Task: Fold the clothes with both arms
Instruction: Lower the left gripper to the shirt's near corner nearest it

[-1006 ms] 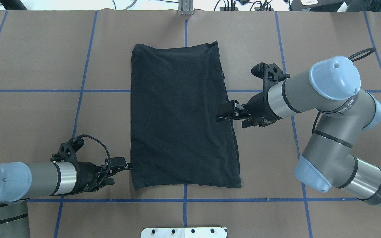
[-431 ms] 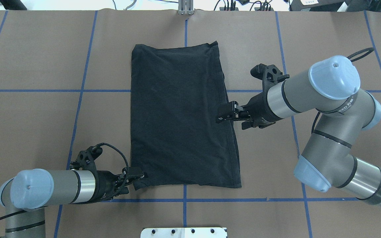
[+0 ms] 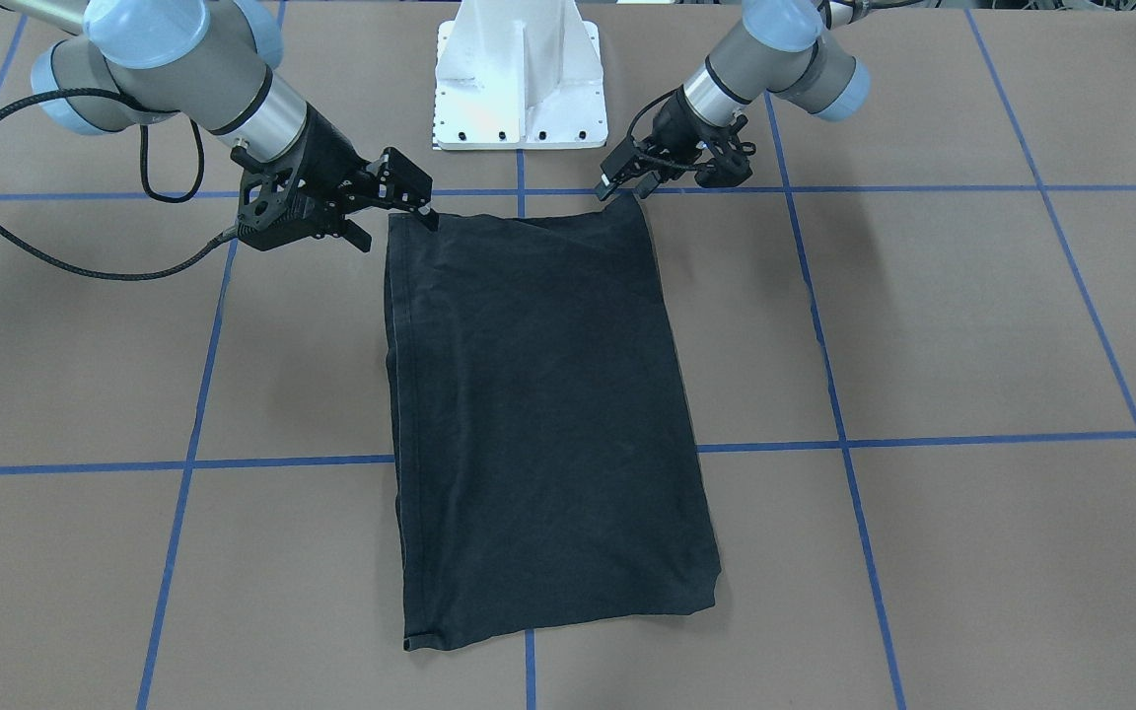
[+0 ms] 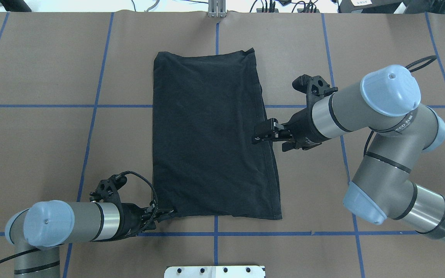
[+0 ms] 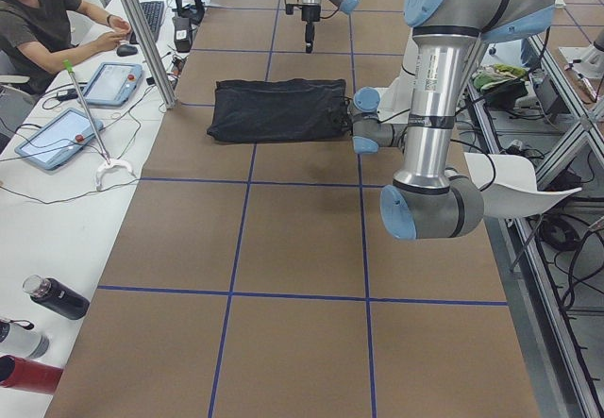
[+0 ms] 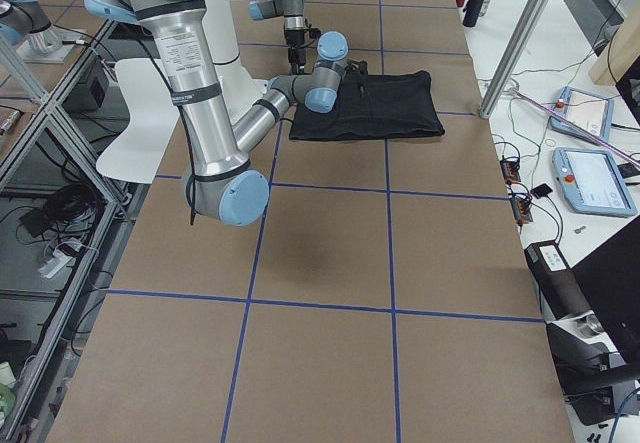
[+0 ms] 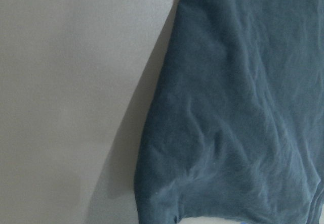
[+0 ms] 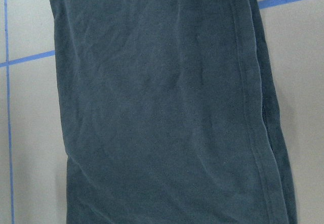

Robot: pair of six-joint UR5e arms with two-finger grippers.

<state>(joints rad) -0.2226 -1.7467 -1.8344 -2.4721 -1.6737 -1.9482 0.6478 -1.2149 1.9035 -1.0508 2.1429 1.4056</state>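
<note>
The left gripper (image 4: 167, 212) is low at the robot-side left corner of the T-shirt (image 4: 211, 135); pinching or not, I cannot tell. The right gripper (image 4: 259, 137) hangs over the T-shirt's right edge, jaws wide open. Best, I think: both take robot-side corners and lift evenly. Under the T-shirt is a brown table (image 4: 33, 154); beyond it, a person (image 5: 42, 22).

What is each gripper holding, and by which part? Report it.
Right gripper hangs above the shirt, holding nothing. Left gripper has its fingers at the shirt's near left corner; whether they pinch it cannot be told.
</note>
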